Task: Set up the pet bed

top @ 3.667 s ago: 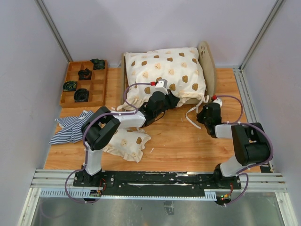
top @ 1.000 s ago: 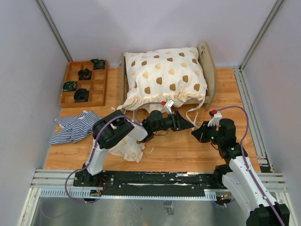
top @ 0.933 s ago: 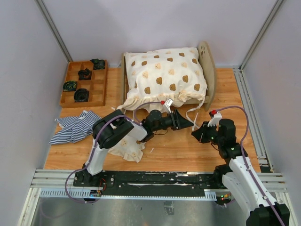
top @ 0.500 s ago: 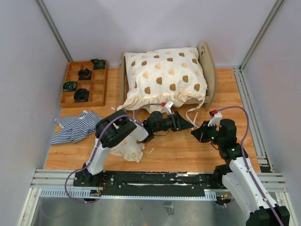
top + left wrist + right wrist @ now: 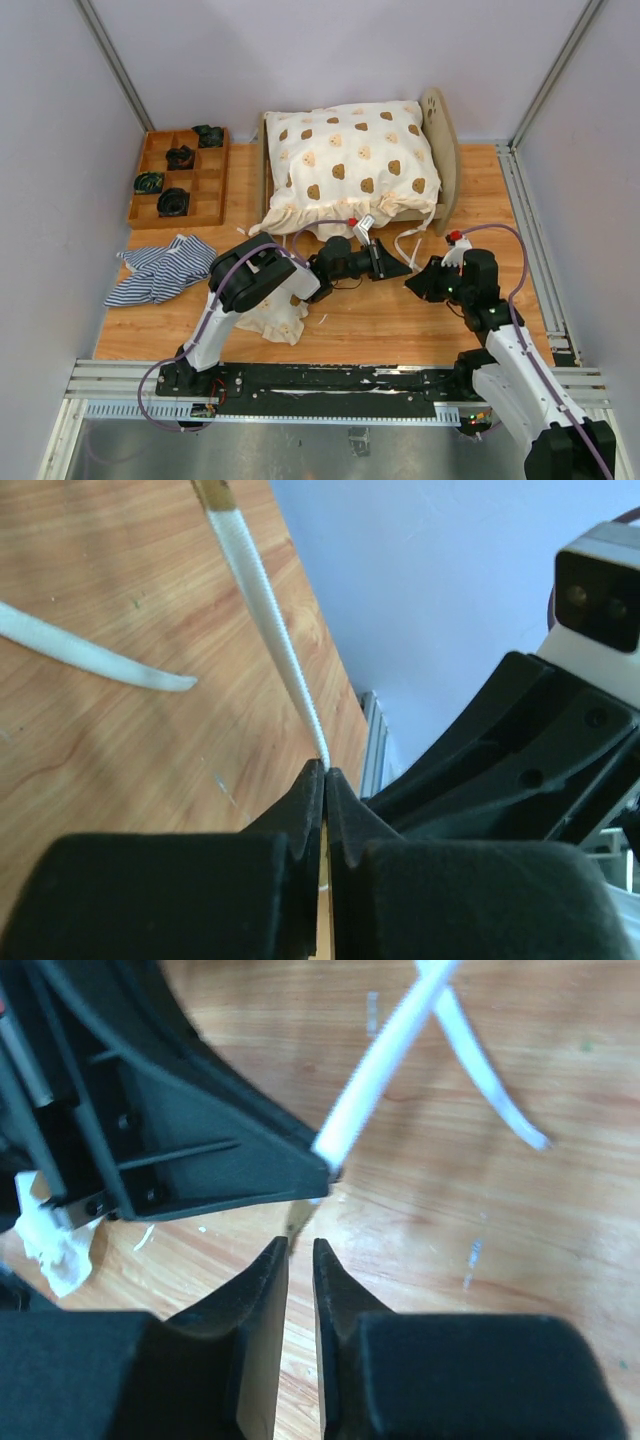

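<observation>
The left fingers (image 5: 300, 810) clamp a taut white tie (image 5: 270, 630); the right fingers (image 5: 262, 1290), barely apart, sit just beyond their tips. Pulling harder could drag the bear-print quilt (image 5: 350, 165) askew.

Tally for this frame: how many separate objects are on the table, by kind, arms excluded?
Bed frame: 1
Bear-print cushions: 2
Striped cloth: 1
Tray: 1
Dark items in the tray: 4
Total: 9
</observation>
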Motion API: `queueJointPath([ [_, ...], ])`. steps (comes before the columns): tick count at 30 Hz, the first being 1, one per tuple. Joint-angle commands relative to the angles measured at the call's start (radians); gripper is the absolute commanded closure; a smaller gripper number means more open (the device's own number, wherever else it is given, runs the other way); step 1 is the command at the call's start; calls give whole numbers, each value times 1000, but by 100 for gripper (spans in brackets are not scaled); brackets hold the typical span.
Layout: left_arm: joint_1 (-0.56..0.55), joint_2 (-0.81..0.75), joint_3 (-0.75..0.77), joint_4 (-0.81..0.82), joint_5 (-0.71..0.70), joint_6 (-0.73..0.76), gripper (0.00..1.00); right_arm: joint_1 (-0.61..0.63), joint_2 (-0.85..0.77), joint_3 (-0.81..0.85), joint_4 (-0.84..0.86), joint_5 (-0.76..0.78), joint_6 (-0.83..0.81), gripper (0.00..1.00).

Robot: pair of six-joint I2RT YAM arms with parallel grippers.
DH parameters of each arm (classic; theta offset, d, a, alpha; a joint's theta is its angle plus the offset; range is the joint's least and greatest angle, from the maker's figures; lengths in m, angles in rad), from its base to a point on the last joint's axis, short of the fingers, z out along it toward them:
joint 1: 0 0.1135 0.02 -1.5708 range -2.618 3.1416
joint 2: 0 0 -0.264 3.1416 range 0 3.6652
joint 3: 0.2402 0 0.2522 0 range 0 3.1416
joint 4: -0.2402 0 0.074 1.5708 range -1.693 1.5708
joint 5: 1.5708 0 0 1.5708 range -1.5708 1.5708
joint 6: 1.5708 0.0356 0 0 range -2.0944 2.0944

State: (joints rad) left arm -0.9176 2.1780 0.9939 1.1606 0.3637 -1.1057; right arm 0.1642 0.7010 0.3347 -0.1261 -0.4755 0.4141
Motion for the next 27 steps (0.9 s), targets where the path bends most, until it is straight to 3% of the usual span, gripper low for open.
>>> queueJointPath([
  [1,0,-15,17,-14,-7,56,100,19,-6,82,-138,239,218,80],
  [6,12,-27,18,-52,-36,105,100,18,28,185,-364,482,470,63],
  [12,17,-41,37,-118,-71,187,100,16,201,279,-448,555,724,62],
  [20,25,-4,82,-157,-88,281,100,-16,536,409,-449,431,1041,62],
  [27,38,5,76,-181,-115,312,100,-53,699,456,-472,403,1208,58],
])
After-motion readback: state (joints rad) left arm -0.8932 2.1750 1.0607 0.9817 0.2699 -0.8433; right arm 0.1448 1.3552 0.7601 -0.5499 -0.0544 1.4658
